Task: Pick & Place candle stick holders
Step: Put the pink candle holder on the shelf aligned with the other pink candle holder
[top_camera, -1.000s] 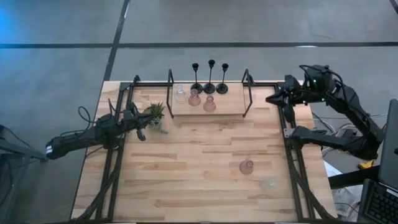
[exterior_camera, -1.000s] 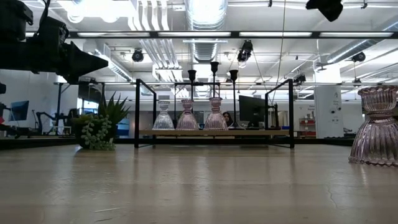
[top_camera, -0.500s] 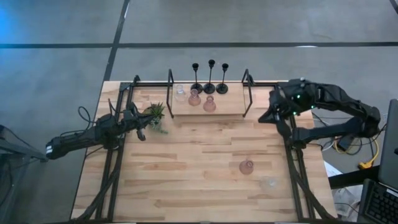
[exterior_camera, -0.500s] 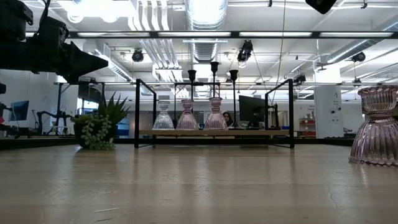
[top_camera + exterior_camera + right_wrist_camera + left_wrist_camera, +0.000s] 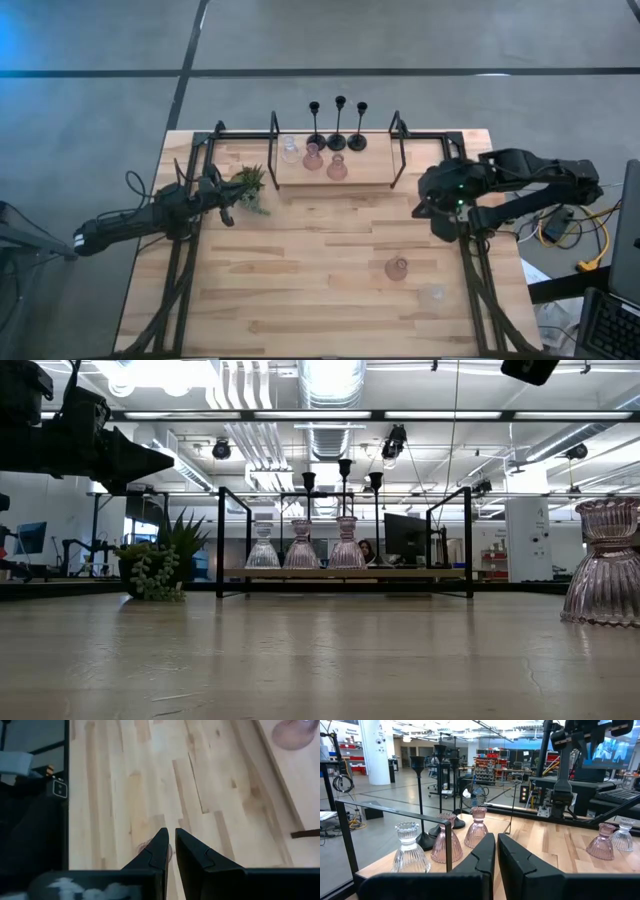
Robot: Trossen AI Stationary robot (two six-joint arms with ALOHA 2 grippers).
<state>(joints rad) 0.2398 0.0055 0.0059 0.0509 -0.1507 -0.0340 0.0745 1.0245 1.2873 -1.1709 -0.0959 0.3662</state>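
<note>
Three slim black candle stick holders (image 5: 338, 122) stand by their round bases at the far edge of a wooden rack (image 5: 370, 172). In front of them on the rack stand a clear glass holder (image 5: 290, 152) and two pink ones (image 5: 312, 157) (image 5: 337, 167). A pink holder (image 5: 397, 268) and a clear one (image 5: 433, 295) stand on the table at the near right. My right gripper (image 5: 422, 210) hangs shut above the table's right side, pointing slantwise down, far of the pink holder (image 5: 144, 849). My left gripper (image 5: 496, 845) rests shut and level at the left, beside the plant.
A small spiky green plant (image 5: 250, 185) stands at the left, next to my left gripper. The rack's black metal end frames (image 5: 398, 150) rise at both ends. Black rails (image 5: 470, 260) run along the table's left and right sides. Bare wood lies in the middle.
My right gripper has swung from the table's far right corner toward the near edge and a little inward over the table, tipping further down as it went. Its fingers stay shut. The holders and the left arm have not moved.
</note>
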